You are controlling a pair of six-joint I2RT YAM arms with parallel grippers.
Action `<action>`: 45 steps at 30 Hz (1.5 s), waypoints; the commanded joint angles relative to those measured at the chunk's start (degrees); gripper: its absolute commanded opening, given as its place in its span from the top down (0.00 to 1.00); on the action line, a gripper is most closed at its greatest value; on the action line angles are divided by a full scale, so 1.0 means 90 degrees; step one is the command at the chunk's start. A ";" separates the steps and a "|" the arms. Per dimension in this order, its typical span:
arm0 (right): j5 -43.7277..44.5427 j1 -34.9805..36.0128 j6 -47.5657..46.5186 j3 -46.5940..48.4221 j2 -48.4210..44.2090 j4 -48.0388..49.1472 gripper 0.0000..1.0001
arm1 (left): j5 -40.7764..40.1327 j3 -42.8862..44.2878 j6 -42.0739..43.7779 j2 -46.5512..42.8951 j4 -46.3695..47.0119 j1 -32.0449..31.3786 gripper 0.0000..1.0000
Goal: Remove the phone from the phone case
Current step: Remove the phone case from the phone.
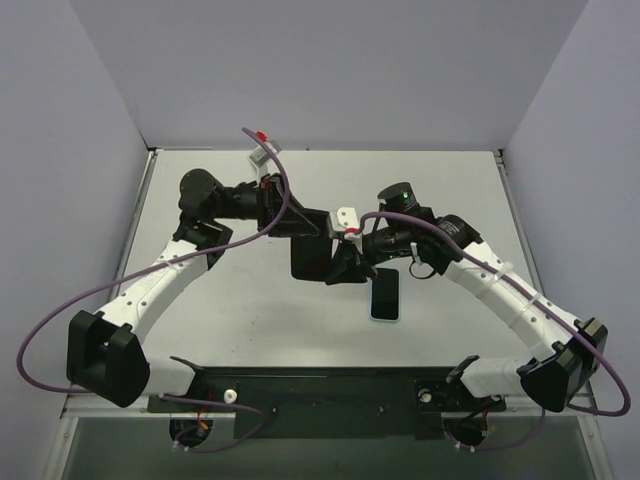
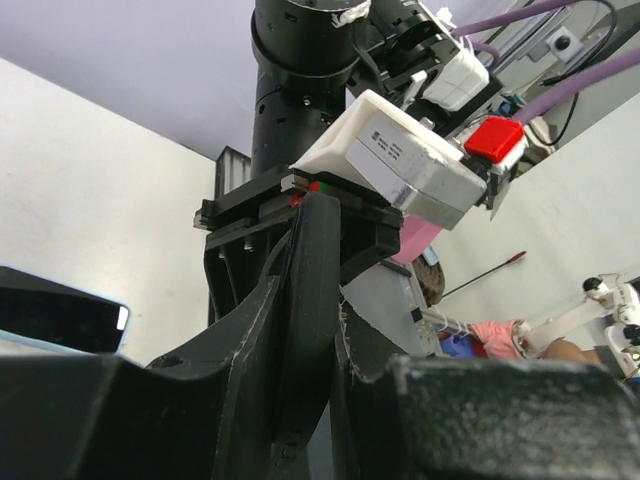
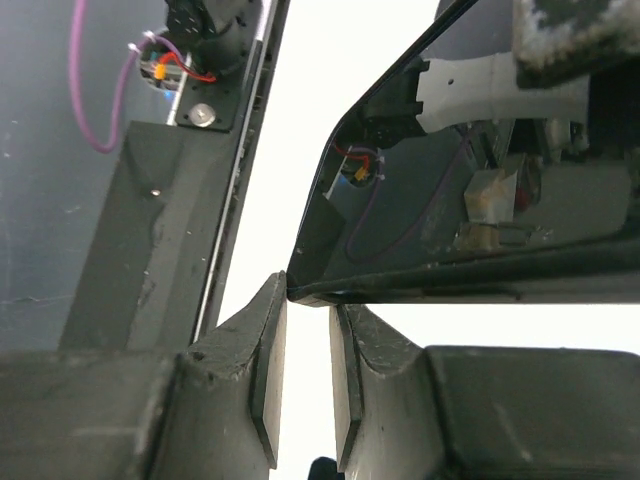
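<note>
Bright even overhead light, blurred dark foregrounds

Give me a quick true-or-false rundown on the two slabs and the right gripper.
The blue-rimmed slab lies flat on the table, no gripper on it. True.
The right gripper stands wide open. False: only a narrow gap shows.
A corner of the glossy black slab sits at the right gripper's tips. True.
The blue-rimmed slab lies by the left arm's base. False: it lies mid-table beside the right arm.
</note>
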 commanded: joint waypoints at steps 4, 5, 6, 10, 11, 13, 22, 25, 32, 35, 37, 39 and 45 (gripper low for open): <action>-0.0694 0.0127 0.0264 -0.0436 -0.0155 0.0882 1.00 | -0.0303 0.0014 -0.3765 0.0016 0.2656 -0.0232 1.00; -0.0597 0.0207 0.0237 -0.0427 -0.0145 0.0904 1.00 | -0.0381 -0.0006 -0.4337 0.0114 0.3000 -0.0243 1.00; -0.0596 0.0246 0.0217 -0.0379 -0.0107 0.0904 1.00 | -0.0440 -0.0016 -0.4623 0.0173 0.3651 -0.0272 1.00; -0.0479 0.0207 -0.0153 -0.0048 0.0108 0.0486 1.00 | -0.0674 0.0023 -0.6148 0.0505 0.5297 -0.0350 1.00; -0.0440 0.0207 -0.0290 0.0127 0.0167 0.0271 1.00 | -0.0733 0.0004 -0.6295 0.0505 0.5434 -0.0360 1.00; -0.0012 0.0266 -0.0611 0.0401 0.0254 -0.0100 1.00 | -0.0782 -0.0035 -0.6258 0.0428 0.5348 -0.0418 1.00; 0.1946 0.0188 0.0922 -0.0230 -0.0075 0.1914 1.00 | -0.0762 0.0188 -0.4539 -0.0139 0.3248 -0.0633 1.00; 0.3716 -0.0142 0.2896 -0.1788 -0.0535 0.5060 1.00 | -0.0879 0.0336 -0.4616 -0.0022 0.3189 -0.0643 1.00; 0.5956 -0.0106 0.7129 -0.2059 -0.0556 0.5378 1.00 | -0.2216 -0.0348 -0.4461 0.0163 0.2936 -0.0624 1.00; 0.6190 -0.0066 0.7306 -0.2097 -0.0653 0.5007 1.00 | -0.2510 -0.0474 -0.4237 0.0193 0.2721 -0.0488 1.00; 0.6182 -0.0183 0.7511 -0.2399 -0.0857 0.4967 1.00 | -0.2977 -0.0581 -0.3740 0.0018 0.2117 -0.0263 1.00; 0.6191 -0.0222 0.7396 -0.2605 -0.1033 0.4655 0.93 | -0.3445 -0.0689 -0.2601 -0.0265 0.1229 -0.0038 1.00; 0.5987 0.0090 0.7296 -0.2849 -0.1326 0.3824 0.43 | -0.5671 -0.1118 -0.1403 -0.0940 -0.0649 0.0255 1.00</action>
